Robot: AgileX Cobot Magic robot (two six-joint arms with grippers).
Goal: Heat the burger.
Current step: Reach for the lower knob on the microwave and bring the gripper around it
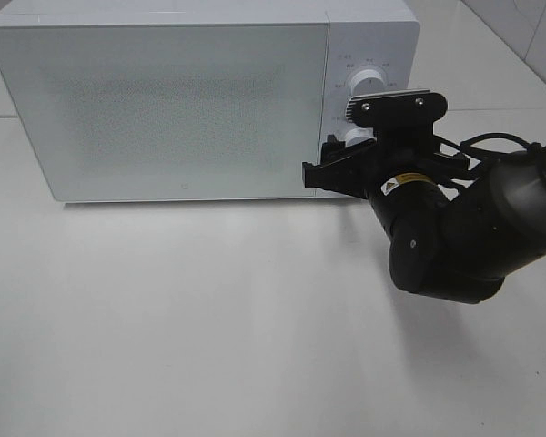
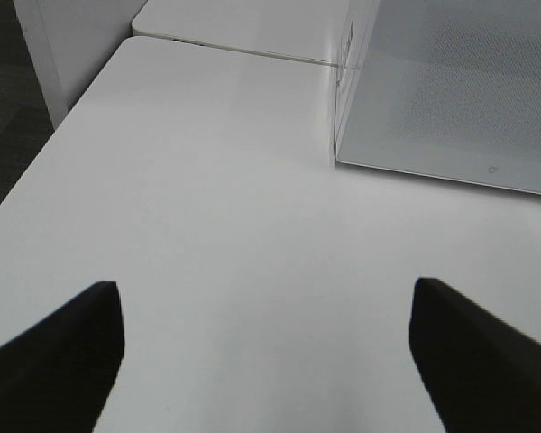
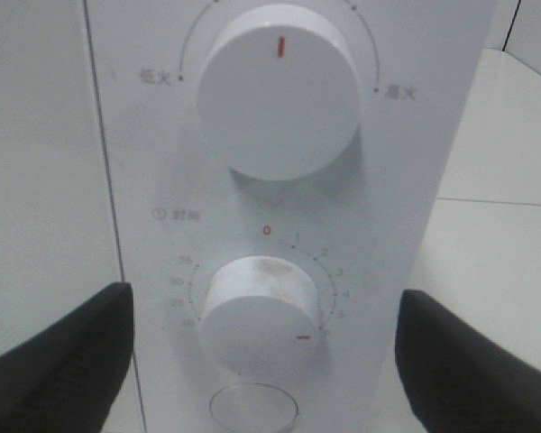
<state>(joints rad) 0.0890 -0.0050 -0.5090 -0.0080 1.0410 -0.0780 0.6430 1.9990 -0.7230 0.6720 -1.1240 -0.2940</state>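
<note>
The burger is not in view; the white microwave [image 1: 164,100] stands at the back of the table with its frosted door shut. My right gripper [image 1: 357,147] is at the control panel, open, with its fingers on either side of the lower timer knob [image 3: 257,311] and apart from it. The knob's red mark points to the lower right of its dial. The upper power knob [image 3: 278,90] has its red mark straight up. My left gripper [image 2: 266,298] is open and empty over the bare table, left of the microwave [image 2: 451,90].
The white table [image 1: 209,319] spreads wide in front of the microwave. Its left edge [image 2: 36,171] drops off to a dark floor. A round button [image 3: 252,408] sits below the timer knob.
</note>
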